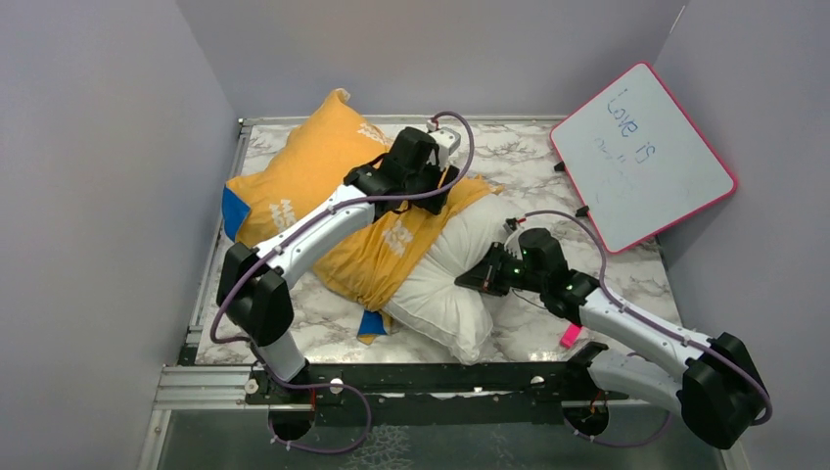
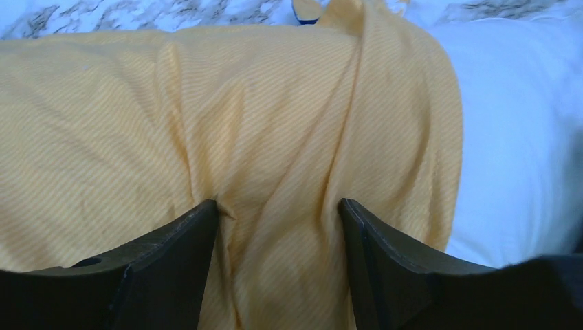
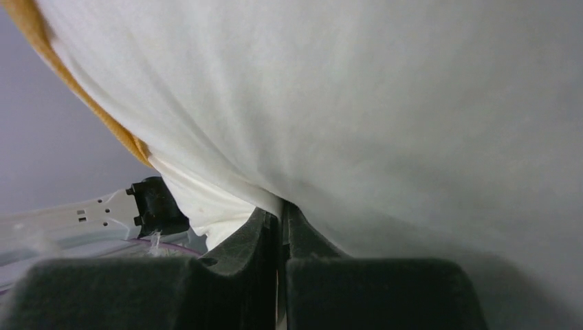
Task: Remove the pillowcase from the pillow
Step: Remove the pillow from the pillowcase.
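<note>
Pillowcase (image 1: 313, 186), wrinkled orange fabric, half covers plump white pillow (image 1: 445, 284).

white marble-look table (image 1: 626, 284), metal rim. the pillow (image 1: 445, 294) lies on it at a slant, its far-left part inside the orange-yellow pillowcase (image 1: 313, 176) (blue showing at its edges). right of the pillow, nearer the front: small pink object (image 1: 570, 336). right of the pillow, farther back: pink-edged whiteboard (image 1: 641, 157), tilted.
</note>
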Controlling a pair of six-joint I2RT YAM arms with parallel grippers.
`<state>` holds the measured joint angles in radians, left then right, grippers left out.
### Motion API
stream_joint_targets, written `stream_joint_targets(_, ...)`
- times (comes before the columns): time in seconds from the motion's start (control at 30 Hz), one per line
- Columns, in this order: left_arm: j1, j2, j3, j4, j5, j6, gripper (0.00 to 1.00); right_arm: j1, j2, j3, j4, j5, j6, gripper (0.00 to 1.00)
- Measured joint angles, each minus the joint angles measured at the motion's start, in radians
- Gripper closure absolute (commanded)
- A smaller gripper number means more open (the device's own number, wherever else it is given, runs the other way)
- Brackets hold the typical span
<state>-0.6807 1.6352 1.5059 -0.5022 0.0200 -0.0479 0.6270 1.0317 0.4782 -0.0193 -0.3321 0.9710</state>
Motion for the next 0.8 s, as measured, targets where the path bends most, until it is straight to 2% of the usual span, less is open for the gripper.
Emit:
stream_joint_targets(0.1,-0.003,0.057,0.031,-0.023,-0.091,-0.011,0.69,0.000,-0.017,0.004,-0.012,0.013,-0.002,0.93)
stream_joint_targets(0.17,0.002,0.058,0.043,-0.031,-0.125,-0.017,0.97,0.000,-0.025,0.005,-0.017,0.019,-0.003,0.93)
stream_joint_targets(0.2,0.006,0.056,0.049,-0.035,-0.137,-0.020,1.00,0.000,-0.027,0.005,-0.020,0.023,-0.003,0.93)
stream_joint_targets(0.4,0.077,0.052,0.055,-0.055,-0.168,-0.048,1.00,0.000,-0.032,0.005,-0.022,0.033,-0.002,0.93)
stream_joint_targets(0.53,0.180,0.034,0.047,-0.068,-0.153,-0.070,1.00,0.000,-0.037,0.004,-0.015,0.040,-0.001,0.93)
stream_joint_targets(0.67,0.287,0.005,0.021,-0.080,-0.062,-0.093,1.00,0.000,-0.039,0.007,0.001,0.043,-0.006,0.91)
stream_joint_targets(0.8,0.316,-0.057,-0.068,-0.030,0.060,-0.092,1.00,-0.003,-0.043,0.055,-0.056,0.037,-0.058,0.87)
